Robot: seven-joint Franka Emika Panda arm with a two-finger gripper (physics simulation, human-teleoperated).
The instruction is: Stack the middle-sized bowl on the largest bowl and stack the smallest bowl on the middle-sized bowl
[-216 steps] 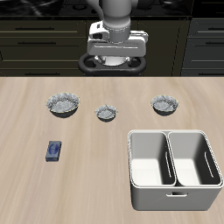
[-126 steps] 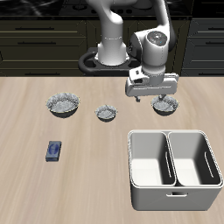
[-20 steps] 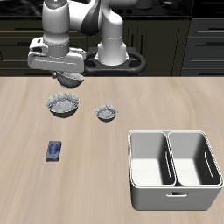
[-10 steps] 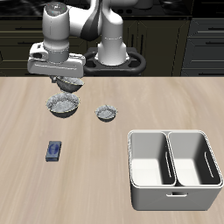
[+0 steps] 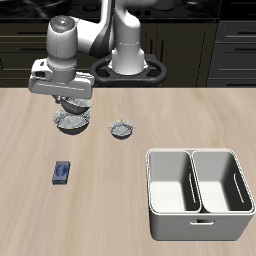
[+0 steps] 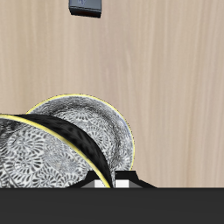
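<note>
My gripper (image 5: 71, 101) is shut on the rim of the middle-sized bowl (image 5: 74, 107) and holds it low over the largest bowl (image 5: 68, 125), which stands on the table. In the wrist view the middle-sized bowl (image 6: 35, 157) hangs close to the camera, tilted, partly covering the largest bowl (image 6: 101, 129) beneath it. I cannot tell whether the two bowls touch. The smallest bowl (image 5: 122, 129) stands alone on the table beside the largest bowl, toward the middle.
A white two-compartment bin (image 5: 197, 192) stands near the table's front edge. A small blue box (image 5: 62, 172) lies in front of the largest bowl; it also shows in the wrist view (image 6: 86, 8). The robot's base (image 5: 125, 60) stands at the back.
My gripper has come down with the middle-sized bowl, from well above the largest bowl to just over it. The other bowls have not moved.
</note>
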